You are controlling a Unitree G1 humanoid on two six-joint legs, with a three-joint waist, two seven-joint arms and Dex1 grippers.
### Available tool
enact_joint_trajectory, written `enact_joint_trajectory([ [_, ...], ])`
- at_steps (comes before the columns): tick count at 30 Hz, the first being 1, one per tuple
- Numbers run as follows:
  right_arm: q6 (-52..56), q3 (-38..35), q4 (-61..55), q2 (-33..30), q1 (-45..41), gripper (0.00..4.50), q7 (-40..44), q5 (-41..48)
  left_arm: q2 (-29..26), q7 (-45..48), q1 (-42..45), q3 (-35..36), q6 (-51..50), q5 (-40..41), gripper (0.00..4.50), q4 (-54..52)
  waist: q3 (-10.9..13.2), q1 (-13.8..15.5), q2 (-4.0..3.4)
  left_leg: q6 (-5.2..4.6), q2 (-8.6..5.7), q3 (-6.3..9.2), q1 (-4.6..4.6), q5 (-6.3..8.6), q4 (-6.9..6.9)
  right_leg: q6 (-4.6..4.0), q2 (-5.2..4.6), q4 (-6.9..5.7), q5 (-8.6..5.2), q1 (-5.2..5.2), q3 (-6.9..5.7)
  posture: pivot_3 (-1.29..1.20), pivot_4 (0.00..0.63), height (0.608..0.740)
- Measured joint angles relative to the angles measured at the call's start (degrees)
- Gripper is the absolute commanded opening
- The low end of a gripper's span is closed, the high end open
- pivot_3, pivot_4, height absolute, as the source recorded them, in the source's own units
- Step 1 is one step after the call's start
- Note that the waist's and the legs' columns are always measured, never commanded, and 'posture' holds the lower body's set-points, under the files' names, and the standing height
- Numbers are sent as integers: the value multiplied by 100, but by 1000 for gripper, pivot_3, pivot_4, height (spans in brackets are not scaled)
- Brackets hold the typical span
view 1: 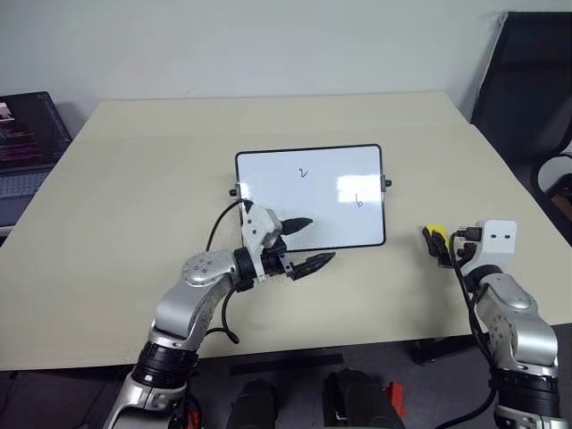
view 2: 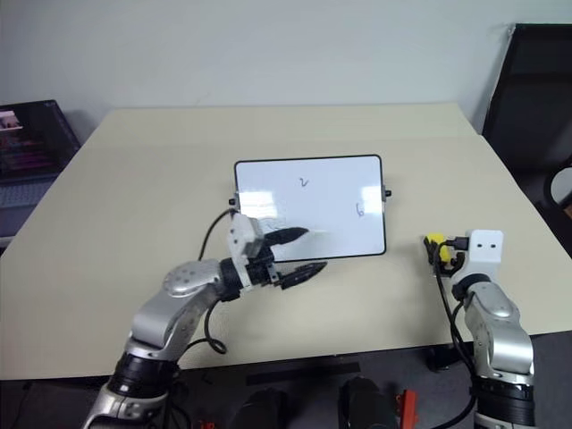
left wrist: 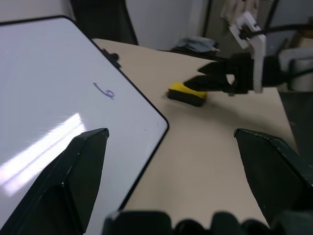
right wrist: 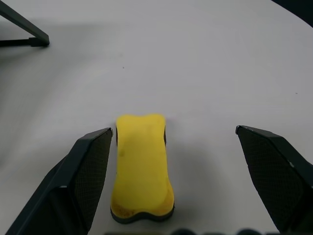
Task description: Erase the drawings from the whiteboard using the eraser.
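Both grippers' fingers spread; eraser (right wrist: 142, 166) lies, seemingly untouched, between right ones

A beige table (view 1: 134, 197) carries the whiteboard (view 1: 331, 210) and the eraser (view 1: 435, 234); a laptop (view 1: 22, 147) is beside it.

The whiteboard (view 1: 313, 197), white and glossy with a thin black frame and small black side knobs, stands propped up on the table. 2 small dark drawings show on it, 1 near its upper middle (view 1: 304, 172) and 1 toward its right side (view 1: 358, 202). The yellow eraser (right wrist: 142, 166), a waisted block with a dark base, lies flat off the board's lower right corner.
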State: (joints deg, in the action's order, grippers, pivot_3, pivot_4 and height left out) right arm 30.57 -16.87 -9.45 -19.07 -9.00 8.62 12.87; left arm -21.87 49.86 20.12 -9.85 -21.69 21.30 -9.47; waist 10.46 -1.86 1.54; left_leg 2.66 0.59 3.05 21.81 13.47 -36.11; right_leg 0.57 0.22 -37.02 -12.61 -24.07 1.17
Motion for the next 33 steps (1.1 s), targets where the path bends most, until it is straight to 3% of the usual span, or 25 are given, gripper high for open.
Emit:
enact_joint_trajectory([
  [10,21,28,221,30,-260,4425,0,-3,34,443,464,-491,679,-663,4500,1063,0,4,-1,0,0,1,3,0,2,0,1,2,0,-2,1,0,150,740],
  [33,506,242,345,285,-329,4425,-76,-13,102,314,499,-492,966,-943,4500,1188,0,4,-1,0,1,1,2,0,1,1,2,0,1,-2,3,0,150,740],
])
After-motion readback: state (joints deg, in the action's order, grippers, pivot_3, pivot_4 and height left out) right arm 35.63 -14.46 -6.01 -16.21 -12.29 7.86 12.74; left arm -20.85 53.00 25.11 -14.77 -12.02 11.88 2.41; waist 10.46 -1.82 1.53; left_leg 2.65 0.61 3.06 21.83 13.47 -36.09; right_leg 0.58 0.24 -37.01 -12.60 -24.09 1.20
